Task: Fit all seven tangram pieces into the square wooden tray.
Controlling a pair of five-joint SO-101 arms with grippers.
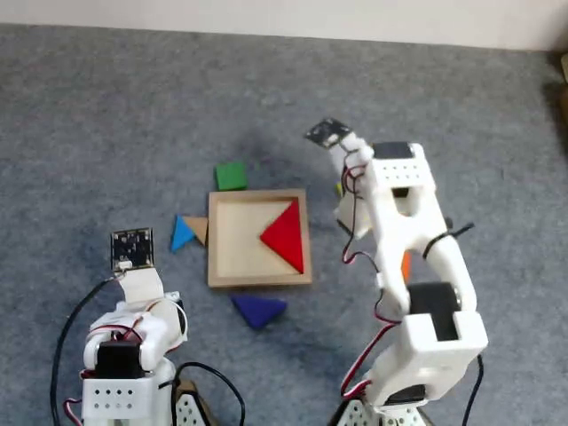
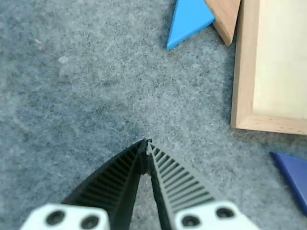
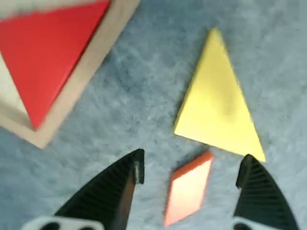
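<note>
The left pincer (image 2: 146,143) was closed above the grey bench (image 2: 72,86), near the dark blue piece (image 1: 259,309). The right pincer (image 3: 192,160) gaped open either side of the orange parallelogram (image 3: 188,191) — the yellow triangle (image 3: 218,110) lay just beyond. The tray (image 1: 257,280) held the red triangle (image 1: 286,235); the green square (image 1: 231,175) lay behind it.

The surface (image 1: 106,115) is a mottled grey; the tray (image 1: 257,194) is pale wood, with a tan rim and a cream floor; the triangle inside it (image 1: 287,237) is red; the square (image 1: 231,175) is green; one triangle (image 1: 181,233) is light blue, and the piece touching it (image 1: 198,229) is plain tan wood; another triangle (image 1: 258,309) is dark blue; the yellow triangle (image 3: 218,103) and the orange parallelogram (image 3: 188,188) are plain; the left tool (image 2: 145,148) and the right tool (image 3: 193,157) are black and ribbed.
</note>
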